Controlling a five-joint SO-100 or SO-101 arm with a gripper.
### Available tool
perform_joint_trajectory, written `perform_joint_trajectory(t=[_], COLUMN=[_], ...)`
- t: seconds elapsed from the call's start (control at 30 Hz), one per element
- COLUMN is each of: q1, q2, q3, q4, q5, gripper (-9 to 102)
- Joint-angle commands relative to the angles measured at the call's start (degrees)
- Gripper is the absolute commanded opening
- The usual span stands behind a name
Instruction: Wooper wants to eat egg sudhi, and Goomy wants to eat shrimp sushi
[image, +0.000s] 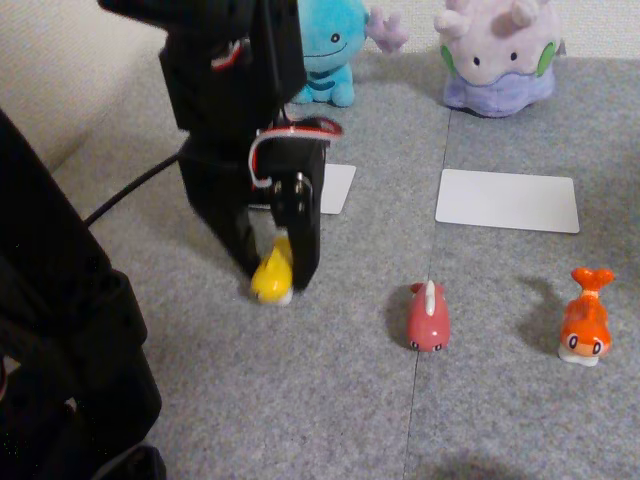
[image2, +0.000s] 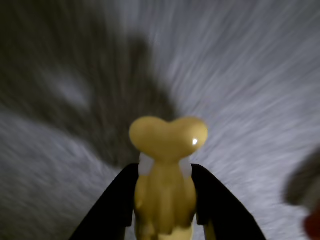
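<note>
Other view: black arm comes down from top left, pincer (image: 277, 272) closed on the yellow fish (image: 272, 277), one dark finger on each side of it. The fish is low, at or just above the grey carpet (image: 330, 400); can't tell if it touches. Pink fish (image: 428, 317) lies on the carpet right of it, near the seam between carpet tiles. Orange fish (image: 586, 325) stands further right, tail up, well apart from the pink one. Blue plush (image: 335, 45) sits at the far edge, partly hidden by the arm. Lilac plush (image: 499, 50) sits far right of it, green cheek spots visible. A white card (image: 508, 200) lies on the carpet in front of the lilac plush; another white card (image: 337, 187) lies in front of the blue plush, mostly behind the arm. Black cable (image: 130, 190) runs off left.

Wrist view: yellow fish (image2: 166, 165) fills the centre, forked tail pointing up the frame, clamped between two black fingers (image2: 117, 205) of the pincer (image2: 165, 200). Background carpet (image2: 260, 75) is motion-blurred.
</note>
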Motion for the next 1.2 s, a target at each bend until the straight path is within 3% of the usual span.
perform_joint_trajectory(t=[0.0,0.27,0.6,1.0,1.17], q1=[-0.88,-7.29,-12.13,-11.6,-12.48], q2=[-0.44,-9.84,-29.97,-38.5,-37.97], q3=[-8.44,-32.7,-47.64,-50.01,-50.01], q4=[2.29,14.41,10.46,4.04,4.22], q5=[2.81,6.86,10.28,11.25,11.34], gripper=[4,4,3,4,19])
